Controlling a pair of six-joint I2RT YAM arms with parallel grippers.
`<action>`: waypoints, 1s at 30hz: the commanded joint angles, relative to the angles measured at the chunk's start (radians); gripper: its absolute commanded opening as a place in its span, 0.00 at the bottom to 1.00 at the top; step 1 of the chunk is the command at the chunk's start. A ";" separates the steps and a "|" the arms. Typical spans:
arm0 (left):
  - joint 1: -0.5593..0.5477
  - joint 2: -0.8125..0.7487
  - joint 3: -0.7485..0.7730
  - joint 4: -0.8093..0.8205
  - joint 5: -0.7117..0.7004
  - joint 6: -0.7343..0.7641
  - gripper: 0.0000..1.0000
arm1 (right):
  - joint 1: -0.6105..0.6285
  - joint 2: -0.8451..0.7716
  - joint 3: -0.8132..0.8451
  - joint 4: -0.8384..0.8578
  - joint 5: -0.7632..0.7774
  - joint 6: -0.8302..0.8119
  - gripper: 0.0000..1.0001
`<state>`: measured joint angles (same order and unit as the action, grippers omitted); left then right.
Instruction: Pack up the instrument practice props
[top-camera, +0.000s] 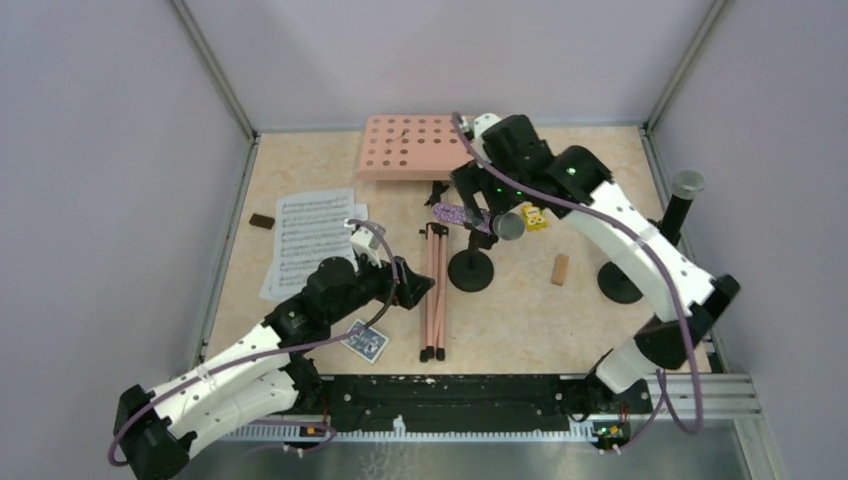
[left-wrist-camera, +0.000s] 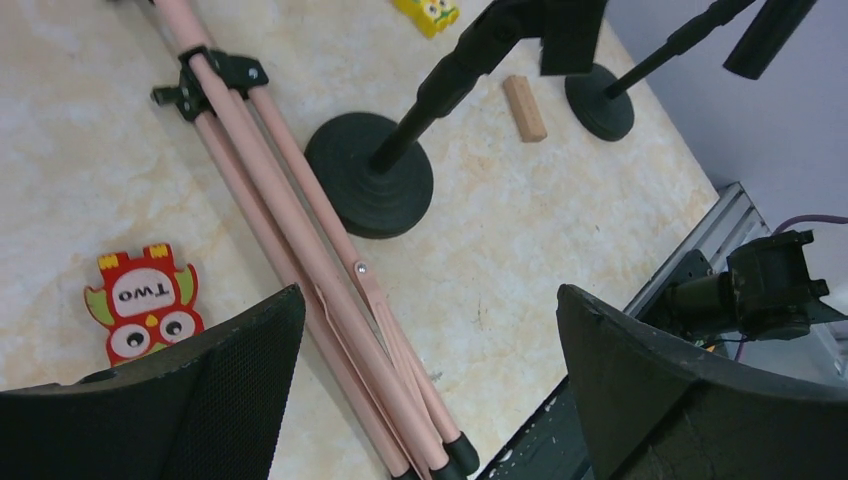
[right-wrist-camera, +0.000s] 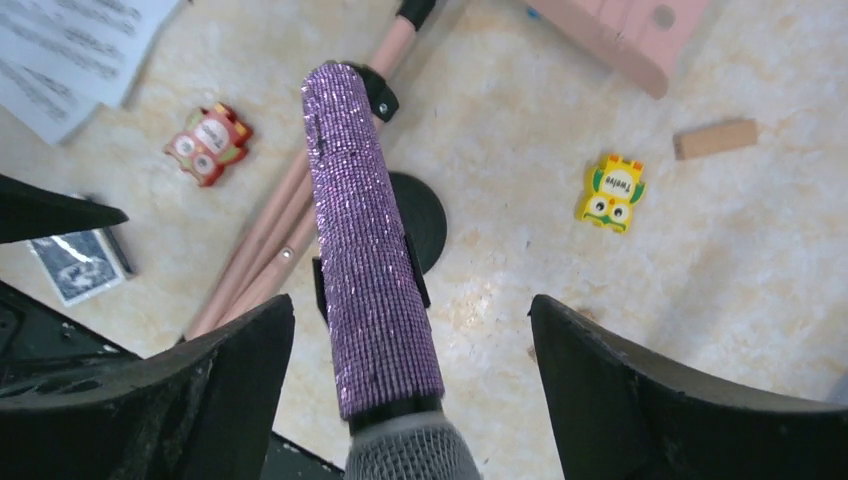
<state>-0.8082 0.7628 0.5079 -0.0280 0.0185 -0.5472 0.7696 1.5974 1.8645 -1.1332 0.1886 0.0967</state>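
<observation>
The purple-glitter microphone (right-wrist-camera: 368, 260) with a grey mesh head (right-wrist-camera: 410, 455) rests tilted in the clip of a black round-based holder (top-camera: 471, 268). My right gripper (right-wrist-camera: 410, 300) is open, with its jaws on either side of the microphone and not touching it. My left gripper (left-wrist-camera: 430, 290) is open well above the table, beside the middle of the folded salmon-pink tripod legs (left-wrist-camera: 310, 250). The perforated rack (top-camera: 410, 145) lies at the back. The sheet music (top-camera: 310, 240) lies at the left. The black microphone (top-camera: 680, 205) stands in the second holder (top-camera: 620, 282) at the right.
A red owl toy (left-wrist-camera: 145, 300), a yellow toy (right-wrist-camera: 612, 192), a wooden block (top-camera: 560, 269), a dark block (top-camera: 262, 222) and a blue card pack (top-camera: 365, 342) lie on the table. Grey walls close in the left, back and right sides.
</observation>
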 joint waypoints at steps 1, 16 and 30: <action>0.000 -0.089 0.006 0.089 -0.007 0.126 0.99 | 0.004 -0.238 -0.080 0.184 0.017 -0.003 0.87; -0.002 -0.075 0.088 0.309 0.295 0.984 0.99 | 0.005 -1.302 -1.124 0.942 -0.264 -0.127 0.92; 0.001 0.312 0.115 0.577 0.347 1.410 0.96 | 0.005 -1.396 -1.444 1.091 -0.296 -0.159 0.90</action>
<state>-0.8082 0.9810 0.5743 0.4458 0.3630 0.7319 0.7704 0.1944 0.4740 -0.1593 -0.0776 -0.0673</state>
